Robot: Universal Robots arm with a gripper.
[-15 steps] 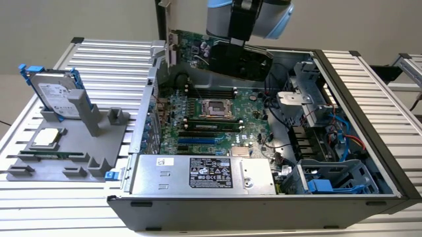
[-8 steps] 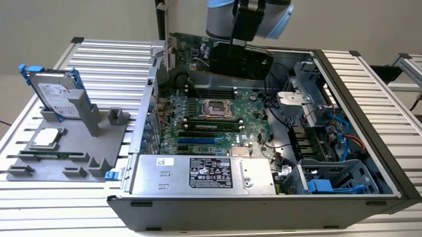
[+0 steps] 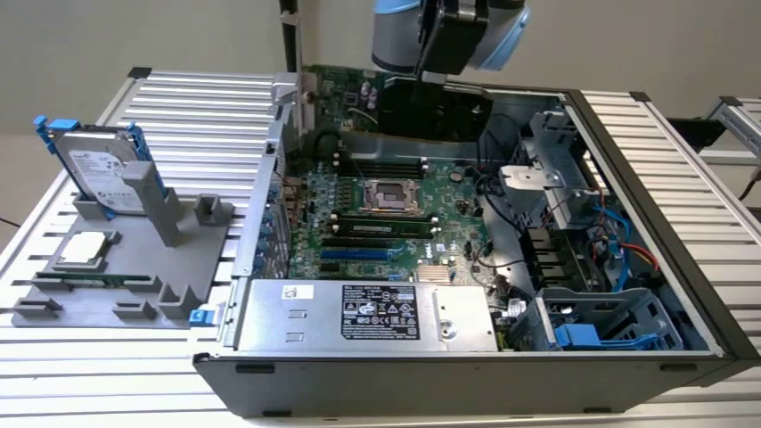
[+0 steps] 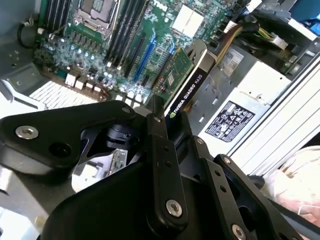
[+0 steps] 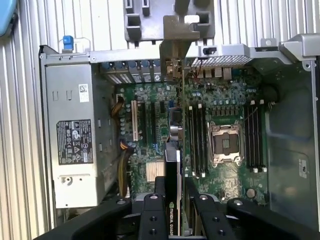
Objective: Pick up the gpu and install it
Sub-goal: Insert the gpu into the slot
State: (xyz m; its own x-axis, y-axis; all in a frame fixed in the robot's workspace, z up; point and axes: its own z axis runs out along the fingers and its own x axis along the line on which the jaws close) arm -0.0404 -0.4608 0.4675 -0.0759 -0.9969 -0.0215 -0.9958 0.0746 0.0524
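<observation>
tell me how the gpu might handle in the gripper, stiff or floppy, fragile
Probably stiff: the gpu looks straight edge-on in the gripper. Likely lopsided in weight, with the black cooler on one face and the bracket at one end. Probably fragile, since its green board is bare.

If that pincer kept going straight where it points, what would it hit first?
Probably the green main board in the open computer; the card it grips would touch before the pincer itself. Depth is unclear.
</observation>
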